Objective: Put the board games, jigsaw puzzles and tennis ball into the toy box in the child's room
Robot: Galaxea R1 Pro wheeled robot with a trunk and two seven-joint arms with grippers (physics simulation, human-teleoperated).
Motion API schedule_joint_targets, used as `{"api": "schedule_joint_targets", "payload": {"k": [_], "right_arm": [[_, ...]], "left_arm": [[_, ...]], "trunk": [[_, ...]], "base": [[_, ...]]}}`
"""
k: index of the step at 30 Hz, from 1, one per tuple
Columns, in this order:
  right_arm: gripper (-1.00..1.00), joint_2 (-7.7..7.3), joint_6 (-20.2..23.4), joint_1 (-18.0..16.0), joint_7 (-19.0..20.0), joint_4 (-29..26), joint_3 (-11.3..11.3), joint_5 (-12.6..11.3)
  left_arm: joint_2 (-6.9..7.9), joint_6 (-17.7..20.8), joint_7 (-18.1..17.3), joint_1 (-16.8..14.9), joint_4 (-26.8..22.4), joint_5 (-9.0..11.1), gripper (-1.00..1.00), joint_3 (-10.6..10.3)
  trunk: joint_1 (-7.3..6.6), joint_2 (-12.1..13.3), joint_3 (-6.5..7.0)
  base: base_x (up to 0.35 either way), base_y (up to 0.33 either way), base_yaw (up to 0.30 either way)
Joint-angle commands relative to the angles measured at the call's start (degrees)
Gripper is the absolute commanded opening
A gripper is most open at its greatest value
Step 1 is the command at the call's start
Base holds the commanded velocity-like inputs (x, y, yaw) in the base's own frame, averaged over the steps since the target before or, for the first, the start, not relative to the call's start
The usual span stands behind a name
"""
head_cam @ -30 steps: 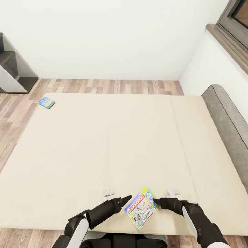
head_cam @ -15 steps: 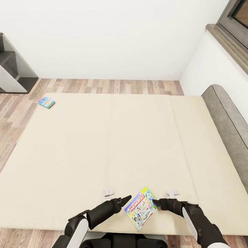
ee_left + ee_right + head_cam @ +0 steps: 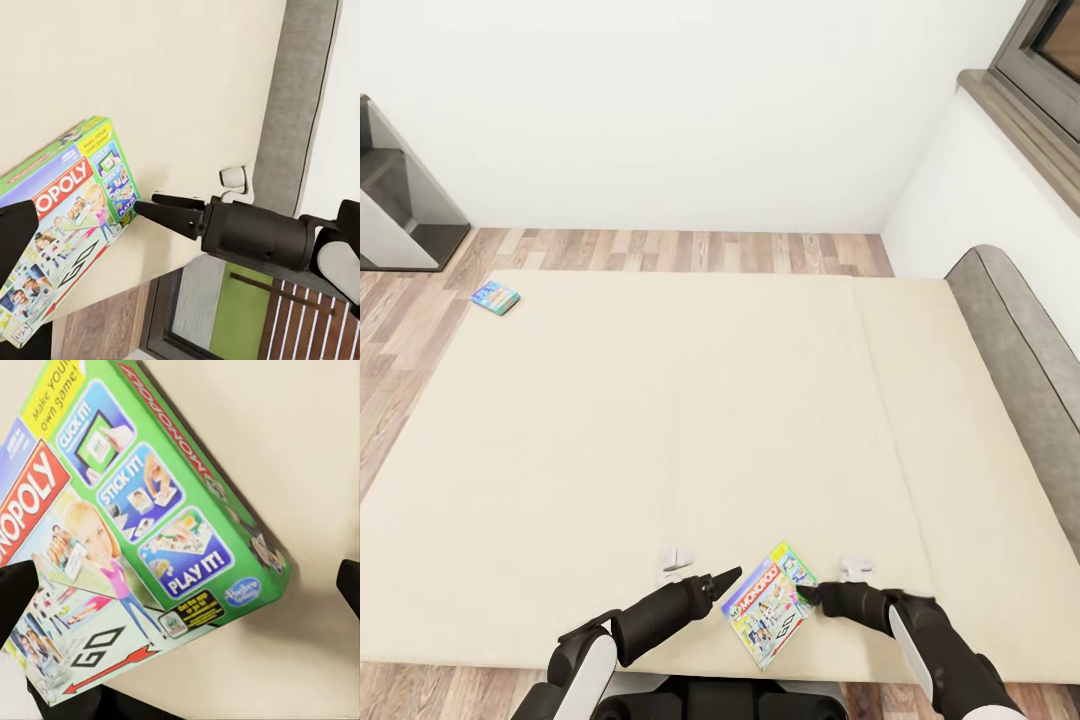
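A green Monopoly board game [image 3: 770, 605] lies flat on the bed [image 3: 690, 420], near its front edge. My right gripper [image 3: 807, 594] is open at the box's right corner; in the right wrist view its fingers [image 3: 15, 592] stand wide apart, with the box [image 3: 142, 525] filling the space between them. My left gripper [image 3: 728, 577] hovers open just off the box's left edge, and the box [image 3: 64, 225] shows beside one of its fingertips [image 3: 15, 232]. A second, blue board game [image 3: 495, 297] rests on the bed's far left corner. The table, toy box, puzzles and tennis ball are out of view.
A grey padded headboard [image 3: 1020, 350] runs along the bed's right side. Wooden floor [image 3: 690, 248] lies beyond the bed, below a white wall. A dark shelf unit [image 3: 400, 200] stands at the far left, and a window sill [image 3: 1020, 110] at the upper right.
My right gripper has crept slightly left and closer to the Monopoly box's corner. The left arm and both boxes have stayed put.
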Motion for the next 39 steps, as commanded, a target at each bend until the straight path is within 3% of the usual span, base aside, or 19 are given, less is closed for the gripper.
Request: {"api": "schedule_joint_targets", "payload": {"k": [1, 39], "right_arm": [[1.00, 0.02, 0.45, -0.01, 0.22, -0.05, -0.15, -0.15], [1.00, 0.03, -0.28, -0.07, 0.98, 2.59, -0.18, -0.33]], "left_arm": [[-0.02, 0.48, 0.04, -0.01, -0.03, 0.45, 1.00, 0.06], [-0.02, 0.47, 0.12, -0.01, 0.04, 0.45, 1.00, 0.06]], "trunk": [[0.01, -0.04, -0.04], [0.01, -0.04, -0.04]], "base": [[0.000, 0.000, 0.000], [0.000, 0.000, 0.000]]}}
